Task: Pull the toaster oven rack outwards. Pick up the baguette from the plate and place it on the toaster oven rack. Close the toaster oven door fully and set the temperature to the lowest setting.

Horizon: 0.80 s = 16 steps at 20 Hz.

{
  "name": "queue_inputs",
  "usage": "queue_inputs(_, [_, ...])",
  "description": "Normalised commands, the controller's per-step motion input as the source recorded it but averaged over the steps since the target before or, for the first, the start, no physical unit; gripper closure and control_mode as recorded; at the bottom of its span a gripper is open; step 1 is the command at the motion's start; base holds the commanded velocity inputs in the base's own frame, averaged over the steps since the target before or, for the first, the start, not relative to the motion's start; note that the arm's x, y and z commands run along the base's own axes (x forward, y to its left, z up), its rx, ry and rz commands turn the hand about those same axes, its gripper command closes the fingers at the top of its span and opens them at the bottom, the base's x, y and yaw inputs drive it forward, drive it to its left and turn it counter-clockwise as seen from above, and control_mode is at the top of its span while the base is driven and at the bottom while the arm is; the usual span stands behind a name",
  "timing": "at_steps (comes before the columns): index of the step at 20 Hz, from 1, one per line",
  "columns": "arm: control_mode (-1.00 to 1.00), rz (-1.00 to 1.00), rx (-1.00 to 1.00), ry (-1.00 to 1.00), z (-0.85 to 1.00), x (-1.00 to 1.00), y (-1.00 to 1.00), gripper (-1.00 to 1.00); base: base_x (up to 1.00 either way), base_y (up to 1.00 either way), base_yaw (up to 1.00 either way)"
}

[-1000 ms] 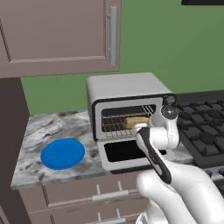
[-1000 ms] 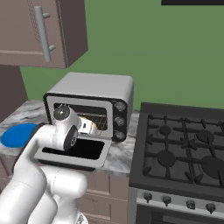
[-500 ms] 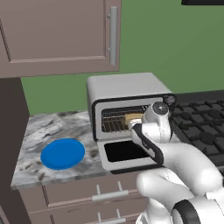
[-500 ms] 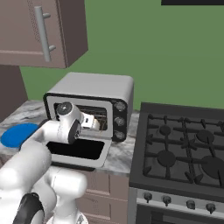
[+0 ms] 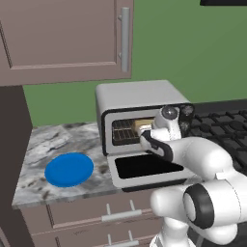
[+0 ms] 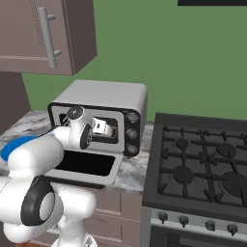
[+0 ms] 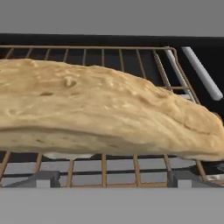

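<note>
The silver toaster oven (image 5: 137,94) stands on the counter with its door (image 5: 144,168) folded down flat. A tan baguette (image 7: 100,109) lies lengthwise across the wire rack (image 7: 131,57) inside the cavity; it also shows in the left base view (image 5: 144,124). My gripper (image 7: 112,179) is open at the cavity mouth, just in front of the baguette, its fingertips (image 7: 41,178) set wide and low by the rack's front edge. From the side, the gripper (image 5: 144,135) hovers above the open door. The blue plate (image 5: 70,169) sits bare on the counter to the left.
The oven's knobs (image 6: 132,132) run down its right front. A black stove (image 6: 202,164) adjoins the counter on the right. A wall cabinet (image 5: 67,34) hangs over the counter. Drawers (image 5: 116,214) sit below the marble top.
The hand has shifted slightly left toward the oven cavity while the forearm and elbow rose higher in front. The baguette stays on the rack and the plate has not moved.
</note>
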Motion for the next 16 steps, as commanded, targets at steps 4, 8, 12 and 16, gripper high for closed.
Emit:
queue_inputs(4, [-1.00,-0.01,0.00,-0.10,-0.27,0.23,0.00,-1.00,0.00,0.00,0.00])
queue_inputs(8, [-1.00,0.00,0.00,-0.11,-0.27,0.06,0.01,-1.00,0.00,0.00,0.00])
queue_inputs(12, [-1.00,0.00,0.00,-0.14,-0.11,-0.08,0.00,-1.00,0.00,0.00,0.00])
queue_inputs(16, [-1.00,0.00,0.00,-0.01,0.00,-0.44,0.00,-1.00,0.00,0.00,0.00])
